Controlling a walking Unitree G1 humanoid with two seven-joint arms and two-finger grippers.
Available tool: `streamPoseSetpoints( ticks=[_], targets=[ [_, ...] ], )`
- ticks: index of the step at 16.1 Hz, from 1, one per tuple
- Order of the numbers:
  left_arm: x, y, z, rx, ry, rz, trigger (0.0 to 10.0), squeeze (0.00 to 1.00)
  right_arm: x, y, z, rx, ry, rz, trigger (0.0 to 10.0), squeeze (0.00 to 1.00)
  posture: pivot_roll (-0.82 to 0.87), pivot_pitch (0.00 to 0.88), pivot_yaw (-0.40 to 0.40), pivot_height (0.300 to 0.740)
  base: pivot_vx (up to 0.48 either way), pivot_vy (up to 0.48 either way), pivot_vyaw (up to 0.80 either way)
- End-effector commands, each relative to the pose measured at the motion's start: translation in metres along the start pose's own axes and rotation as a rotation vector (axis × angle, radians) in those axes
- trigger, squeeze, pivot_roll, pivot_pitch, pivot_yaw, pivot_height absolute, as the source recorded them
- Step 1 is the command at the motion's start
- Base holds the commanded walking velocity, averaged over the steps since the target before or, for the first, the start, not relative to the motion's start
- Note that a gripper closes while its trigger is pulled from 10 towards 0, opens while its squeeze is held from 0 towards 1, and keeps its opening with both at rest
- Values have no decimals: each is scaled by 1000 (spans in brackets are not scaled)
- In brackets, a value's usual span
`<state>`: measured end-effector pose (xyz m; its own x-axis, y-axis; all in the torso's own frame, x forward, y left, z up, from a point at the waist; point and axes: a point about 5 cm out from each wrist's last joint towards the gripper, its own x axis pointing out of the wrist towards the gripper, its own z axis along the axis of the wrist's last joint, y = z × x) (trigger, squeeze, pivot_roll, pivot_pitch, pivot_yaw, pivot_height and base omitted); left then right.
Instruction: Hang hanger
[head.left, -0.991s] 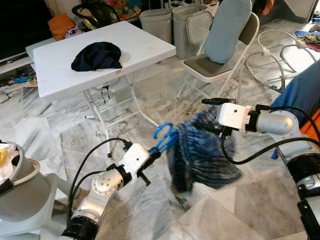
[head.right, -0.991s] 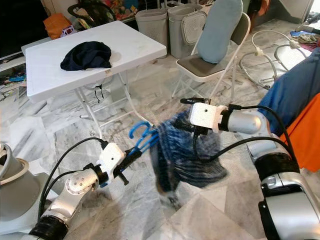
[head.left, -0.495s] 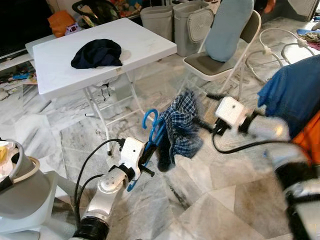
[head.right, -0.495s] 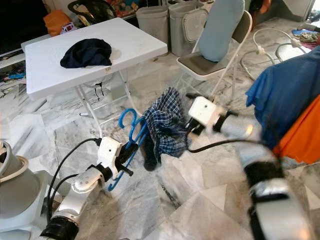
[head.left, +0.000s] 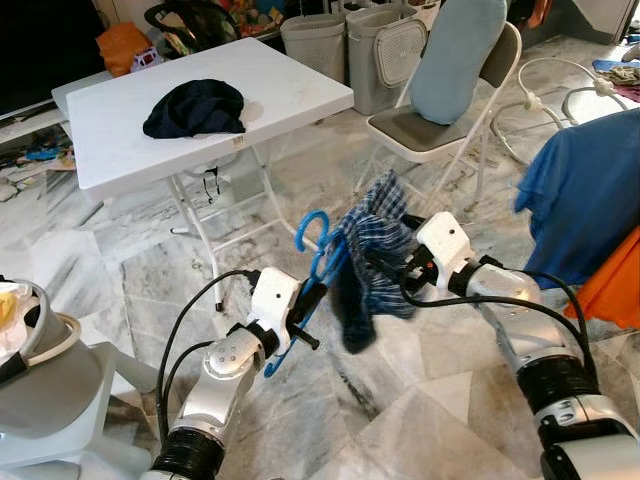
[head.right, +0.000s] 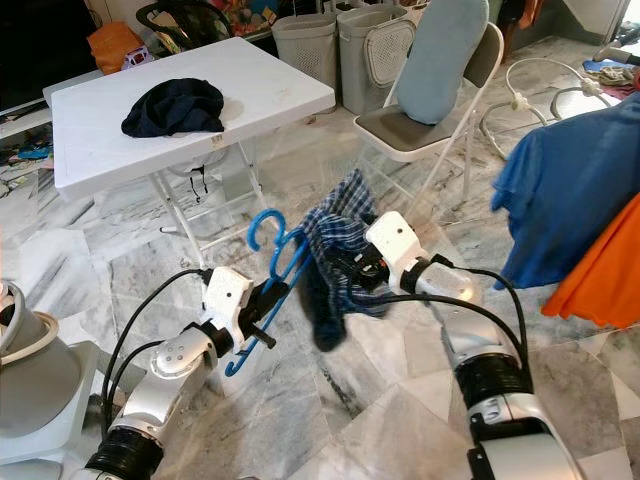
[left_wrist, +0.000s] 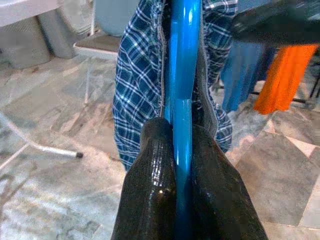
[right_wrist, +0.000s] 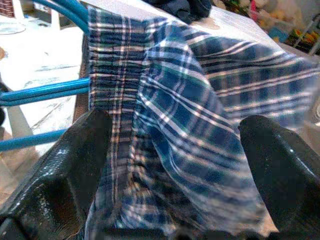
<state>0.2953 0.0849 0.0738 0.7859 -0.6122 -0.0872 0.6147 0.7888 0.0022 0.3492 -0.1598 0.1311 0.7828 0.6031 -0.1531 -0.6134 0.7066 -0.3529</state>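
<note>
Drawn closer since half a second earlier, the right gripper (right_wrist: 175, 150) was spread wide around the blue-checked shorts (head.left: 375, 255), whose blue plastic hanger (head.left: 318, 262) was pinched upright by the left gripper (left_wrist: 182, 165) over the marble floor (head.left: 420, 400).

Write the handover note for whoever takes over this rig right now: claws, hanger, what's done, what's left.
Left claw: shut on the blue hanger, held in mid-air over the marble floor, hook end up.
Right claw: fingers spread either side of the plaid garment, which drapes on the hanger.
Done: garment is on the hanger.
Left: hanger is not hung anywhere yet. Blue and orange clothes hang to the robot's right; their rail is out of sight.
</note>
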Motion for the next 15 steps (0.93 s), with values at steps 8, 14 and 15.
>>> streamPoseSetpoints(
  ticks=[8, 14, 15],
  targets=[
    [-5, -4, 15, 8, -57, -43, 0, 0, 9, -2, 0, 2, 36, -111, 0, 0, -120, 0, 122, 740, 0, 0, 0],
    [-8, -4, 17, 10, -58, -48, 0, 0, 5, -10, -8, 54, 65, -183, 0, 0, -120, 0, 119, 740, 0, 0, 0],
    [-8, -4, 17, 10, -57, -51, 0, 0, 5, -11, -9, 80, 66, -198, 0, 0, -120, 0, 118, 740, 0, 0, 0]
  ],
)
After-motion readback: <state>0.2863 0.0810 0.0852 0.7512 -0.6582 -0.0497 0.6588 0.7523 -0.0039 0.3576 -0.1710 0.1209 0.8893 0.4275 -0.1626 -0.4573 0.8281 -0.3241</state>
